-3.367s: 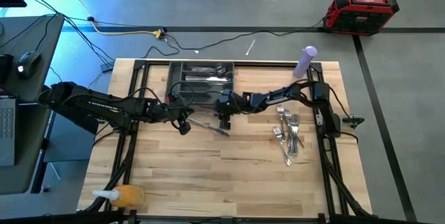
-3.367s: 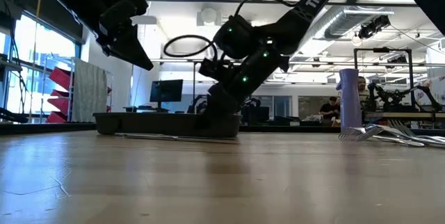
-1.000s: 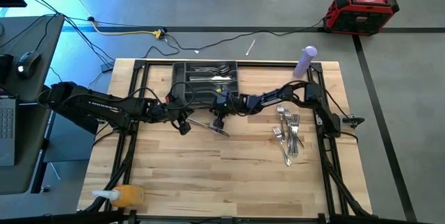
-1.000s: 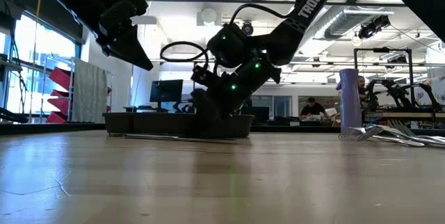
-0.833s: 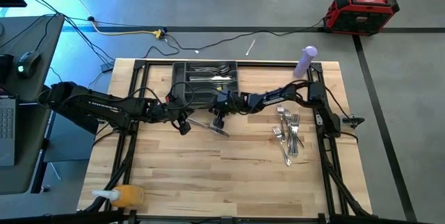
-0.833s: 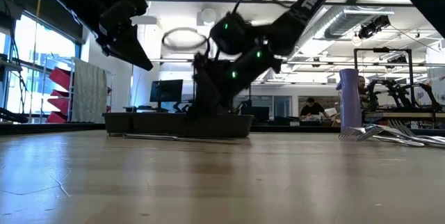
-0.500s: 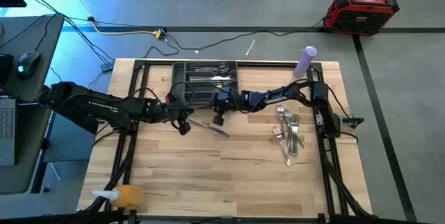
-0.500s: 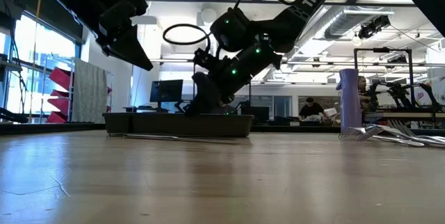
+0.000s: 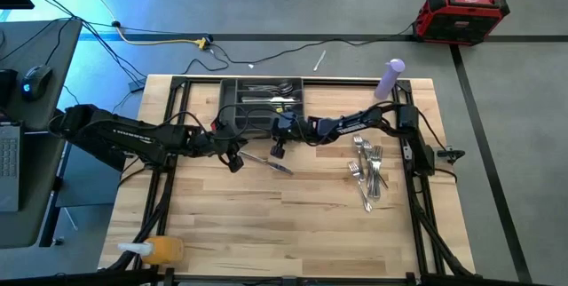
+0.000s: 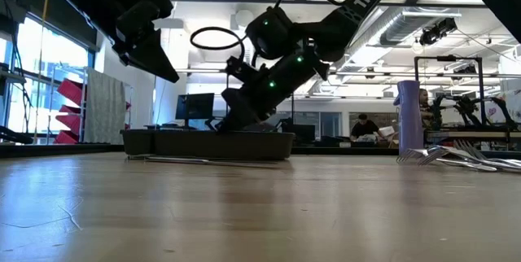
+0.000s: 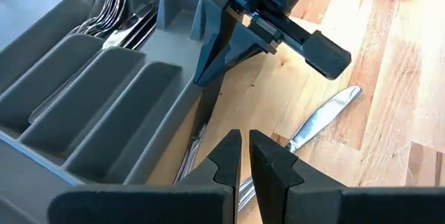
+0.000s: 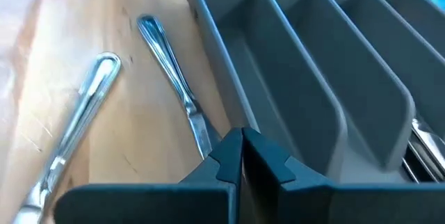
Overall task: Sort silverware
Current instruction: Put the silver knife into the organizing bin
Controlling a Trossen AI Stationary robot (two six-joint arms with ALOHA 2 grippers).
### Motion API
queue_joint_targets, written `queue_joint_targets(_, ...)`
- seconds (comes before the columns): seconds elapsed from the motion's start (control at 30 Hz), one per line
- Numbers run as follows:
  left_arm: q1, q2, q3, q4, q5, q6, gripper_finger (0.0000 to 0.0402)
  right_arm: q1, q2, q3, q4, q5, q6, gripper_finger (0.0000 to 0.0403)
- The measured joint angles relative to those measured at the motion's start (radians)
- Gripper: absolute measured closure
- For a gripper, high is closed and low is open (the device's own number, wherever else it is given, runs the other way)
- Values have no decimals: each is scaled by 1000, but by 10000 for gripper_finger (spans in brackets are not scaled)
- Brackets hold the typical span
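High view showing right gripper [image 9: 278, 150] pressed together, empty, at centre beside two thin, stiff, slippery knives [image 9: 266, 161], best pinched mid-handle; left gripper [image 9: 232, 162] nearly together.

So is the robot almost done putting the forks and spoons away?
Not yet. A few pieces already lie in the tray. Nothing is in hand now: the right gripper is shut and empty beside the tray, and the left gripper waits nearby. Two knives lie beside the tray, and a pile of forks remains.
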Motion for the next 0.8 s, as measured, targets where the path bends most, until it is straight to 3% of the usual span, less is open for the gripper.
queue_joint_targets(0.33, 0, -14, 0, -3, 5, 0, 390, 71, 0, 0, 78, -121, -60, 402)
queue_joint_targets(0.6, 0, -62, 2, -23, -18, 0, 390, 76, 69, 1, 139, -48, -98, 403)
queue_joint_targets(0.8, 0, -92, 2, -68, -71, 0, 390, 86, 133, 117, 52, -5, -194, 403)
